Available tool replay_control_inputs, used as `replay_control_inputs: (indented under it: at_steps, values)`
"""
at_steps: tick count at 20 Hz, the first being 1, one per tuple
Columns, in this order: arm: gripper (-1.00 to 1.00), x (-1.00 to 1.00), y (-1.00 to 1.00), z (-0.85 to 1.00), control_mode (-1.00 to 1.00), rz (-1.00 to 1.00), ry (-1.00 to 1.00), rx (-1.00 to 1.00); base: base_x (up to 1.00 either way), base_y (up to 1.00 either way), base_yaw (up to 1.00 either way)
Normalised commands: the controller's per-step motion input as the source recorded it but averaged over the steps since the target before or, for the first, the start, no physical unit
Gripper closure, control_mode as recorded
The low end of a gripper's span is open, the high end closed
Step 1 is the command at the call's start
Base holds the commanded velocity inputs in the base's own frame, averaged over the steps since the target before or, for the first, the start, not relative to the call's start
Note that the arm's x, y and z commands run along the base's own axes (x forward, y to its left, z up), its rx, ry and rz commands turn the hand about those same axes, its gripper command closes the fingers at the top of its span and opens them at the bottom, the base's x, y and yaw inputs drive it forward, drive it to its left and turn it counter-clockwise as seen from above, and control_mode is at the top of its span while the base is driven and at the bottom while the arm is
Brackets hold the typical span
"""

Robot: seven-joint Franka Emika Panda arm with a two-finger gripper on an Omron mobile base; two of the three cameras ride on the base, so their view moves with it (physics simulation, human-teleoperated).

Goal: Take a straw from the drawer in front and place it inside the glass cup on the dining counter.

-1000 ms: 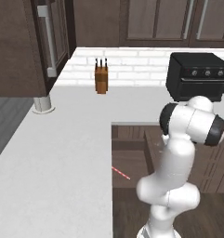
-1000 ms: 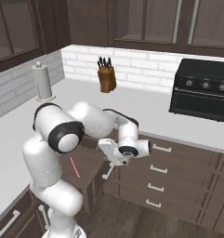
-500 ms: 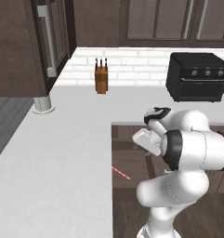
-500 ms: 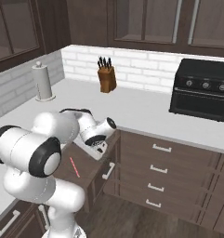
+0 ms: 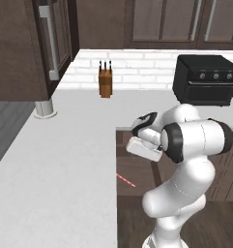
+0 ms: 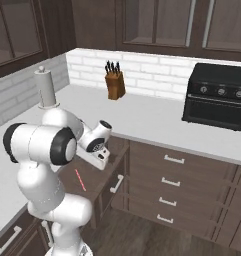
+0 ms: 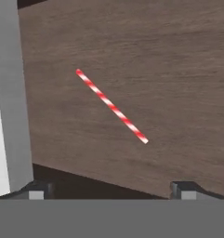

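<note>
Claw now swung above drawer, spread wide; one straw inside.

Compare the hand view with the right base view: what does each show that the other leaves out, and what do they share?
Hand view alone: the two dark fingertips set wide apart, so the jaws are open above the drawer floor.

Right base view alone: the knife block, the black toaster oven, the paper towel holder and the white arm.

Both: the red and white straw lying flat and untouched in the open drawer.
</note>
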Motion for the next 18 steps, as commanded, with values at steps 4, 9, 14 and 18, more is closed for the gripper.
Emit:
replay_control_inputs:
  at_steps: [4, 9, 14, 18]
  values:
    - [-1.0, 0.22, 0.0, -0.48, -1.0, 0.0, 0.08, -0.17, 0.0, 0.0, 0.0]
    - [-1.0, 0.08, -0.09, -0.39, -1.0, 0.0, 0.01, -0.12, 0.0, 0.0, 0.0]
    - [-1.0, 0.02, -0.25, -0.38, -1.0, 0.0, 0.0, -0.08, 0.0, 0.0, 0.0]
    - [-1.0, 0.04, -0.31, -0.39, -1.0, 0.0, 0.0, -0.07, 0.0, 0.0, 0.0]
